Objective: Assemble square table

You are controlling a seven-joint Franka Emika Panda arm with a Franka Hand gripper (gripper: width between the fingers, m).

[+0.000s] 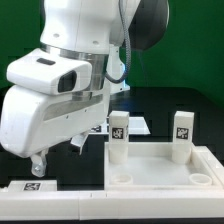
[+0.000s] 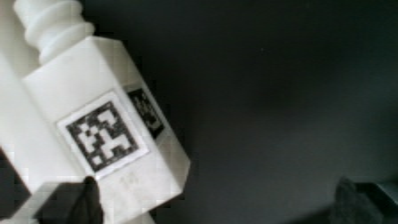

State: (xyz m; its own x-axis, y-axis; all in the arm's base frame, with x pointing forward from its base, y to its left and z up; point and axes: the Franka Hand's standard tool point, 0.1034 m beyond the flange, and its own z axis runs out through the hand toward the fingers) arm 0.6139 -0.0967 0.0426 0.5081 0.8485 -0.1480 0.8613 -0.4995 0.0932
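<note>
Two upright legs point(image 1: 119, 137) point(image 1: 181, 133) block the tabletop's point(image 1: 160, 176) far corners; its near sockets stand open.

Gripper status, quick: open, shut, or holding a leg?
Gripper: open, holding nothing. A tagged white leg lies close by one fingertip, not clamped.

a robotics lab or test rig, not a home. a large glossy white robot arm point(image 1: 70, 70) works over a matte black tabletop point(image 1: 185, 105) against a plain green backdrop point(image 1: 195, 40). printed black-and-white square marker tags point(image 1: 119, 130) sit on the chunky white plastic furniture parts, and two such tags show at the left of the wrist view, the kind used for camera tracking.
</note>
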